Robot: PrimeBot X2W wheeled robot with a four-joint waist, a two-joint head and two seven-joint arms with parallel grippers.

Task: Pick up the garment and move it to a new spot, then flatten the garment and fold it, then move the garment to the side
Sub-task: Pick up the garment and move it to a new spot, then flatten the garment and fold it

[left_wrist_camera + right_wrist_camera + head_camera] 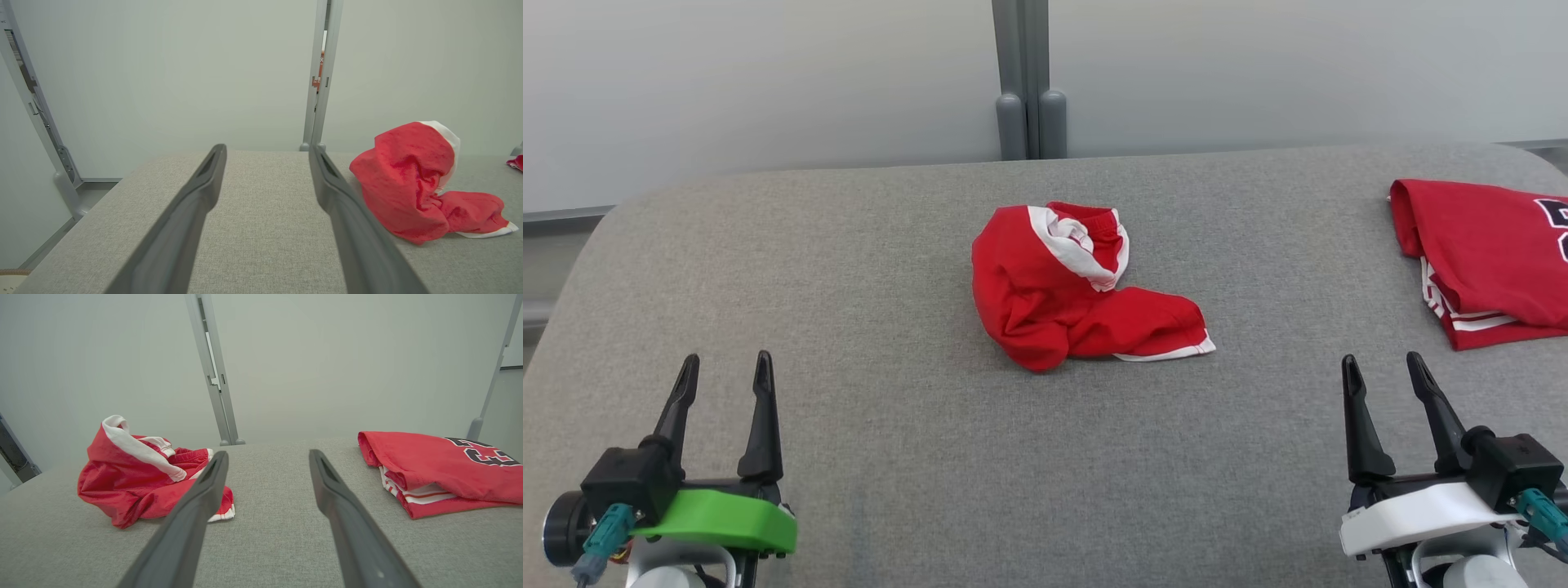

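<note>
Both stand wide and empty: left end effector (pixel 726 359) lower left, right end effector (pixel 1381 359) lower right. The crumpled garment (pixel 1078 286) lies mid-frame on the counter (pixel 931 457); we should pinch one high fold cleanly.

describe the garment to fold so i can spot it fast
On the grey table, look mid-surface, in front of the grey post. The garment there is red with white trim, crumpled in a heap, unlike the folded red jersey at the right edge.
</note>
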